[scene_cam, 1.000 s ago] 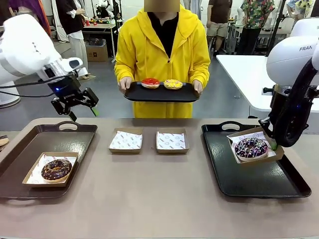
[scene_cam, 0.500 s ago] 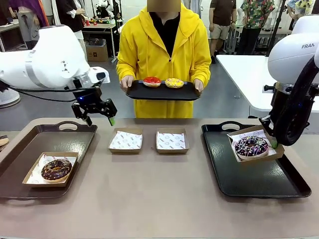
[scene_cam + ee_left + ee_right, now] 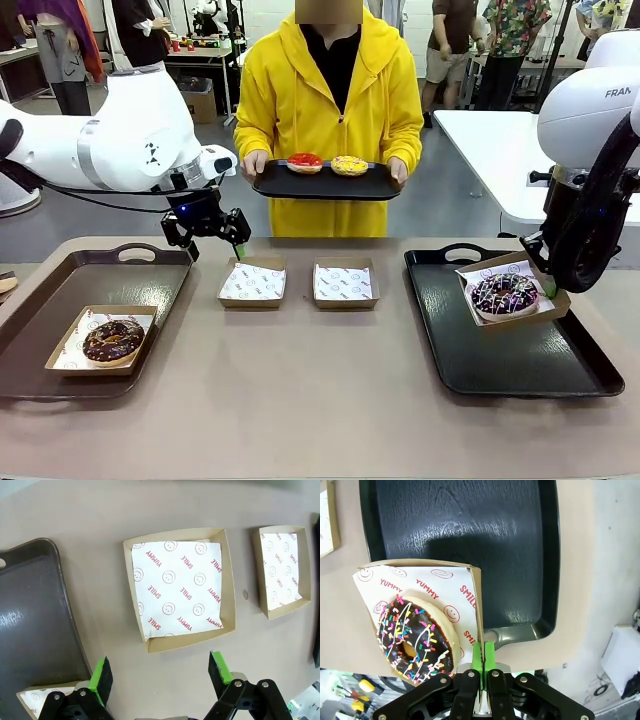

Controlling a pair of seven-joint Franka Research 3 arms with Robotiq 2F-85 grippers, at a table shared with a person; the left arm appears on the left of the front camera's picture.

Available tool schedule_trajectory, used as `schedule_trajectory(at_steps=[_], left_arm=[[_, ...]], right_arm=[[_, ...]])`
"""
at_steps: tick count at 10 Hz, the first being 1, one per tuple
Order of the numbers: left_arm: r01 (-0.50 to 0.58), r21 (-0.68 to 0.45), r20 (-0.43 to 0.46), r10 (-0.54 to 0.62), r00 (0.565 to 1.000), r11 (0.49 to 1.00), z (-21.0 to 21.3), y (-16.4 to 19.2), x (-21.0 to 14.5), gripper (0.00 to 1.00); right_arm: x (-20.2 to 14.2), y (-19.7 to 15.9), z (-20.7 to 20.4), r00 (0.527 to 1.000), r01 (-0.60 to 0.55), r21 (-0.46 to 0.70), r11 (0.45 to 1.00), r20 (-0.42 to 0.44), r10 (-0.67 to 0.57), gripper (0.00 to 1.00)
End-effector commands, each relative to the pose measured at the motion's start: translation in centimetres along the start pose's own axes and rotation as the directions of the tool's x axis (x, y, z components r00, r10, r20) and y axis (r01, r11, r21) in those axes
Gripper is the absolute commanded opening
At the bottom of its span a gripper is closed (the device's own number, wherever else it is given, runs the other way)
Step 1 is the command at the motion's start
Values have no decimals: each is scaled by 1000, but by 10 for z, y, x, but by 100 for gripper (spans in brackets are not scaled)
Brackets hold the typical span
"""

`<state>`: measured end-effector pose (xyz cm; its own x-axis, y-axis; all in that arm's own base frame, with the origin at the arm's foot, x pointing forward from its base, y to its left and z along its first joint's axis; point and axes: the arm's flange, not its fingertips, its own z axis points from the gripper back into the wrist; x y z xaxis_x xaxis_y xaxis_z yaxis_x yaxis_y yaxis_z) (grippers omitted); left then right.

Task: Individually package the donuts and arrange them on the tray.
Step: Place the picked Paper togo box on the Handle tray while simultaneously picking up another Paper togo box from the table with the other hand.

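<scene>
Over the black tray (image 3: 520, 385), right gripper (image 3: 483, 655) pinches the donut's (image 3: 415, 632) box (image 3: 476, 597); left gripper (image 3: 161, 669) splayed, empty.

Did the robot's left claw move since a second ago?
Yes. The left claw slid right and slightly down, from above the brown tray handle toward the left empty box.

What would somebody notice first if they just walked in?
Probably the person in the bright yellow hoodie across the table, holding a small tray with a red donut and a yellow donut. Next, the right gripper on the right side, pinching a box with a sprinkled donut over a big black tray.
</scene>
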<state>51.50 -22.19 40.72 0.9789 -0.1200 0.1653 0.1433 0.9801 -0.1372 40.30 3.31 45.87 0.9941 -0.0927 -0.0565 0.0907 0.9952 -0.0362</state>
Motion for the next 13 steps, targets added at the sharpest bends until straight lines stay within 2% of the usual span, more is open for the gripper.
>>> schedule_trajectory(at_steps=[1, 10, 13], left_arm=[[14, 1, -3, -14, 1000, 1000, 5, 0, -1, 100], [14, 1, -3, -14, 1000, 1000, 5, 0, -1, 100], [-53, 1, -5, 53, 999, 999, -12, 9, 14, 100]], right_arm=[[-1, 1, 2, 1000, 9, 13, 1000, -5, -9, 2], [-1, 1, 2, 1000, 9, 13, 1000, -5, -9, 2], [-3, 6, -19, 999, -15, -66, 998, 28, 17, 2]])
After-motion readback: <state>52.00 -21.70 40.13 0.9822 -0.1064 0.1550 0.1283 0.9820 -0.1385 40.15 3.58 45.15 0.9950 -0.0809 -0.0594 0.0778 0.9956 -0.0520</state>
